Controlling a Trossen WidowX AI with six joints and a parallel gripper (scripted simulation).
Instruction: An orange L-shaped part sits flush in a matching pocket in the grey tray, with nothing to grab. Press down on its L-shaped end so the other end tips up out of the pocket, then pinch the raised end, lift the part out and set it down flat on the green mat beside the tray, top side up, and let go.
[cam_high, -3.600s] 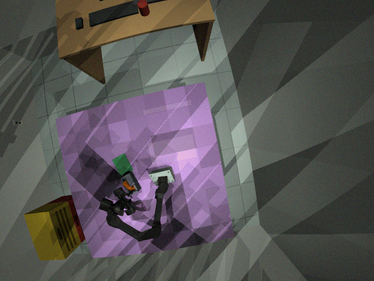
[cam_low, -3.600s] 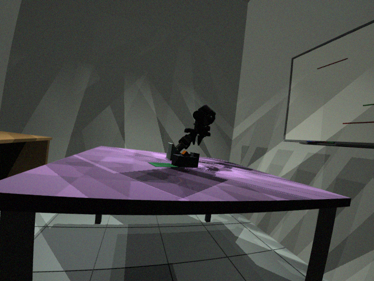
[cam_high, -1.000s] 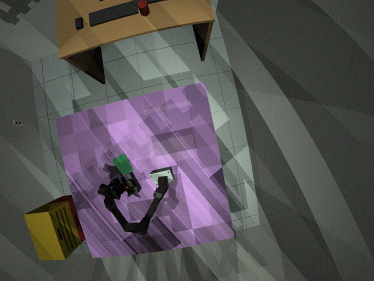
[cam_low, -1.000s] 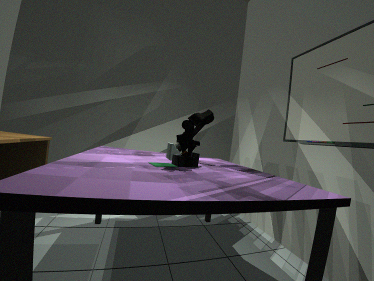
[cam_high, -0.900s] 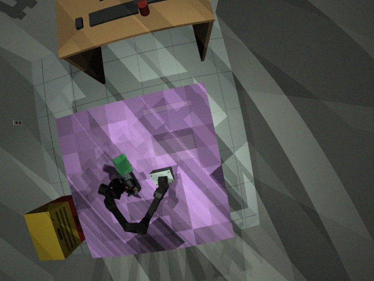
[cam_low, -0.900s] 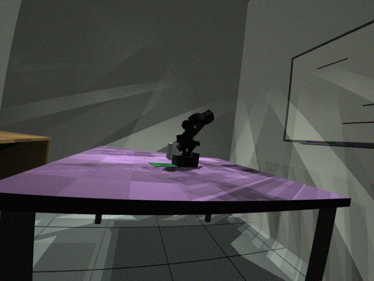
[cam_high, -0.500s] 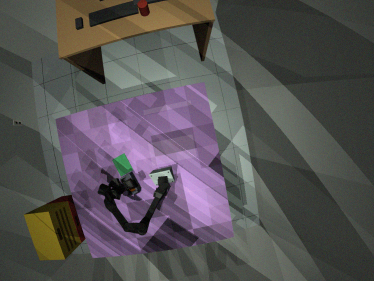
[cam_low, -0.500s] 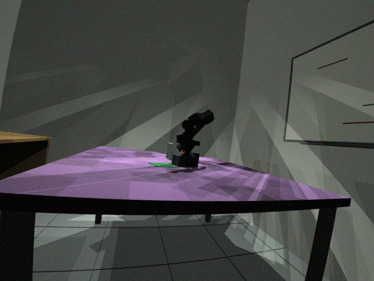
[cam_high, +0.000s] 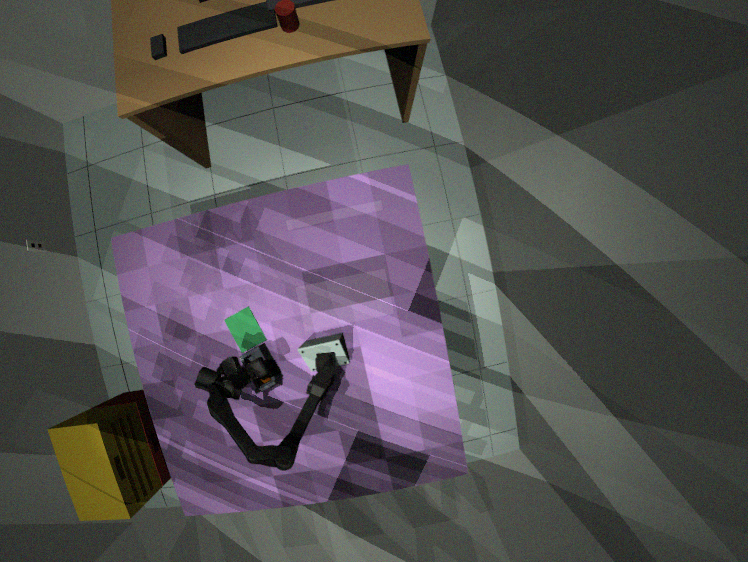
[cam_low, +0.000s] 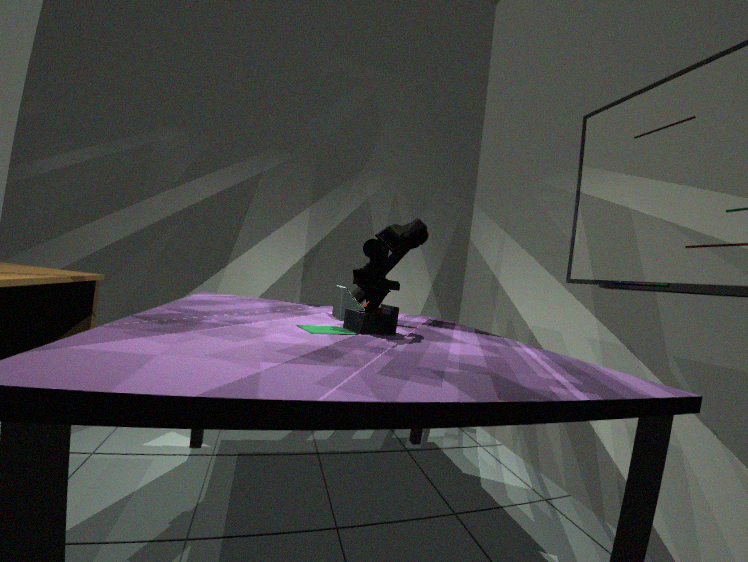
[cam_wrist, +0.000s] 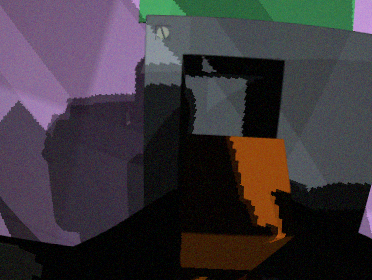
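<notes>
The orange part (cam_high: 266, 380) (cam_low: 366, 304) (cam_wrist: 262, 165) is tilted in the pocket of the grey tray (cam_low: 370, 323) (cam_wrist: 325, 100), its raised end toward my fingers. Part of the pocket floor shows bare beyond it in the wrist view. My gripper (cam_wrist: 225, 204) is shut on the orange part, with the dark fingers at its two sides; shadow hides the exact contact. The green mat (cam_high: 241, 323) (cam_low: 323, 329) (cam_wrist: 300, 12) lies flat beside the tray's far end in the wrist view.
A pale block (cam_high: 311, 352) with small screws stands under the arm's base, beside the tray. The purple table top (cam_high: 374, 241) (cam_low: 241, 362) carries everything. A wooden desk (cam_high: 241, 66) and a yellow cabinet (cam_high: 90, 471) stand off the table.
</notes>
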